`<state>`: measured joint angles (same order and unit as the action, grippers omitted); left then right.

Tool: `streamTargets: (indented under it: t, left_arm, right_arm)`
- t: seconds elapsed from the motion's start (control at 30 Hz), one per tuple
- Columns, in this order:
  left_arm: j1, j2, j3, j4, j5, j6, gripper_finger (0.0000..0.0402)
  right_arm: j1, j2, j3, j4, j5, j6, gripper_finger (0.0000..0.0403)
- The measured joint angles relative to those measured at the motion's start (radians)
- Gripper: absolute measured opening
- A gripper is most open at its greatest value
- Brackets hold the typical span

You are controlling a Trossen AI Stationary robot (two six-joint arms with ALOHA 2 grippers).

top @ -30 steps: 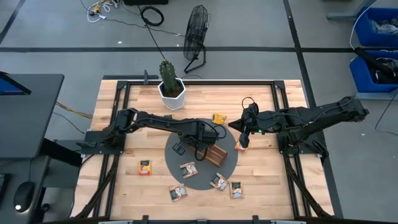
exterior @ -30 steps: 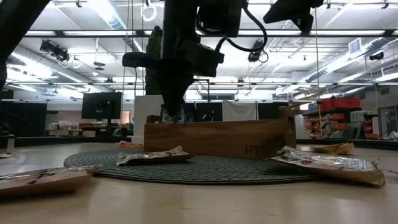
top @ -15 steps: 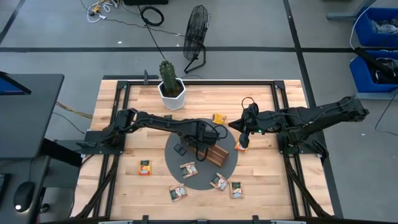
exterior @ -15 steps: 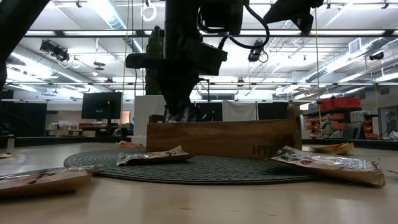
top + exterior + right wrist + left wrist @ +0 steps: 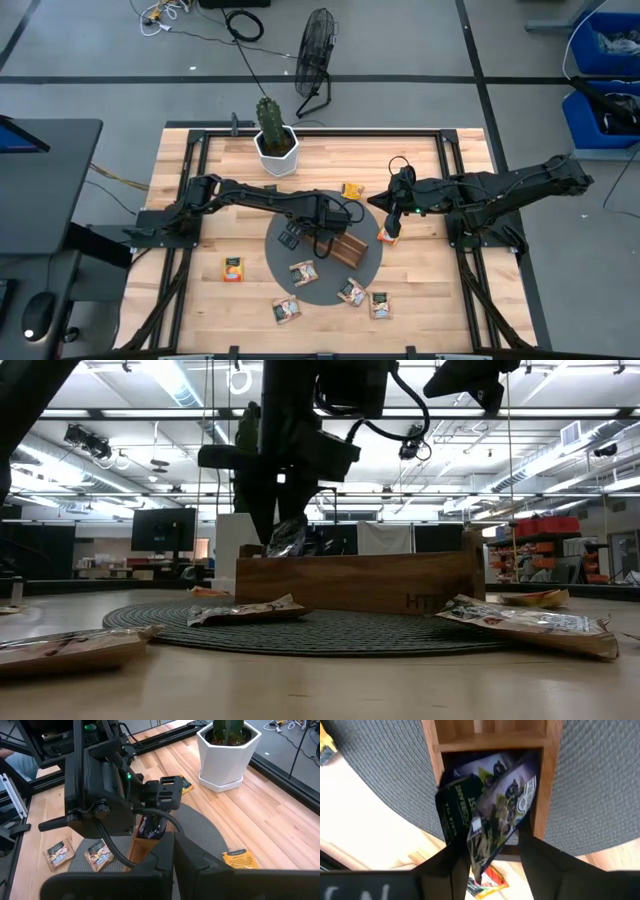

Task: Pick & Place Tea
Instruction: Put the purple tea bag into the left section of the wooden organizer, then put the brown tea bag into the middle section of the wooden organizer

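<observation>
Table (image 5: 420, 290) of pale wood sat in a black frame, w/ a round grey mat (image 5: 290, 250) near its centre. Left arm reached in from 9 o'clock across the mat; right arm came from 3 o'clock and stopped at the mat's 2 o'clock edge. Cactus in a white pot (image 5: 274, 140) stood at the table's 11 o'clock. Wooden tray (image 5: 346, 247) lay on the mat, just right of centre.

Left gripper (image 5: 487, 862) hung over the tray's end compartment, fingers (image 5: 447, 865) spread apart and released; a dark blue-black tea packet (image 5: 500, 810) leaned tilted in that compartment betw. them, overlapping a second dark packet (image 5: 452, 812). Low view showed the packet (image 5: 287, 537) poking up above the tray wall (image 5: 350, 582).

Right gripper (image 5: 172, 855) was clenched w/ nothing seen held, above an orange packet (image 5: 387, 236) at the mat's 3 o'clock edge.

Other packets: orange (image 5: 351, 190) at 1 o'clock off the mat, orange (image 5: 233, 269) at 8 o'clock, pale ones on the mat (image 5: 303, 273) and (image 5: 351, 292), two more on wood at 6 o'clock (image 5: 286, 310) (image 5: 380, 304).
</observation>
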<state>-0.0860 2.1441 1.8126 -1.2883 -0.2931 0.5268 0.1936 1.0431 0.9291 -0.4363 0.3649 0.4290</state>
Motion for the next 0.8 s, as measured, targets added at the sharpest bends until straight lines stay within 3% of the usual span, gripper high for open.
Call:
streamTargets:
  t: [0.27, 0.8]
  left_arm:
    - [0.0, 0.0, 0.0, -0.02, -0.049, -0.025, 0.0198]
    - [0.02, -0.093, 0.002, -0.102, -0.113, -0.105, 0.0202]
  right_arm:
    - [0.0, 0.0, 0.0, 0.0, 0.0, 0.0, 0.0015]
    - [0.0, 0.0, 0.0, -0.029, 0.0, 0.002, 0.0015]
